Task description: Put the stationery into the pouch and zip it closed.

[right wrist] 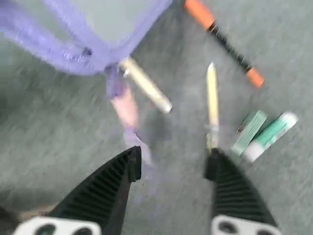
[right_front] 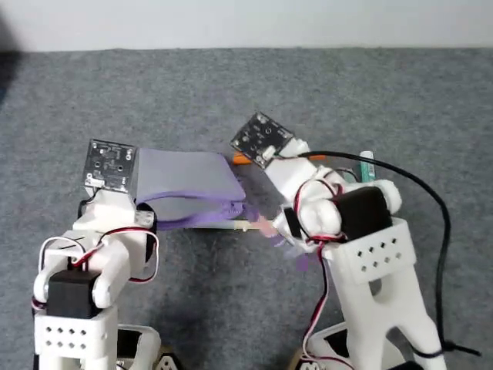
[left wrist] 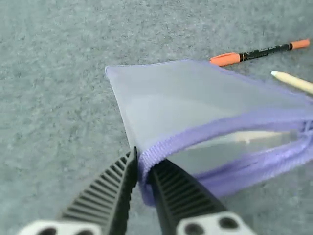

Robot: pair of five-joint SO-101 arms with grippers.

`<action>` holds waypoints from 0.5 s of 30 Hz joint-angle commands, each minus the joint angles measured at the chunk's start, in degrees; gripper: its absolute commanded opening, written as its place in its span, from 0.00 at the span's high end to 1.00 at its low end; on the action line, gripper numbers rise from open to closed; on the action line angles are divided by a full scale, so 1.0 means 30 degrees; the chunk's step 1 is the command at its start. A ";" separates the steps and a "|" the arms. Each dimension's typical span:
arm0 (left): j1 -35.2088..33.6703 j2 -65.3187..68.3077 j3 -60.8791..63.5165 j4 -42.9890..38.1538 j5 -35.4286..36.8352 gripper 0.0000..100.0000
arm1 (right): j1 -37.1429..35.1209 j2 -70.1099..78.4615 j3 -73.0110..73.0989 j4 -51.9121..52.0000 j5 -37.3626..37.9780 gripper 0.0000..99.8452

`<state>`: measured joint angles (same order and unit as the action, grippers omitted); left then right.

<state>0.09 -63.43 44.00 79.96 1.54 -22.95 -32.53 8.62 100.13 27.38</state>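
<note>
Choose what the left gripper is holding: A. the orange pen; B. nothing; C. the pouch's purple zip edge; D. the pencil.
C: the left gripper is shut on the purple zip edge at the corner of the pouch, while the orange pen lies apart beyond it.

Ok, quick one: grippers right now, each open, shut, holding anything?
Left gripper: shut on the pouch, pinching its purple zipper edge.
Right gripper: open, holding nothing.
</note>
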 commanded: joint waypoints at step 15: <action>-0.6681 0.0029 -0.1099 0.0029 0.1319 0.98 | 0.1158 0.4967 0.0674 -0.1245 0.0176 0.77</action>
<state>-17.76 -63.43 44.00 79.96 4.53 -20.48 -21.89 11.16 99.08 27.56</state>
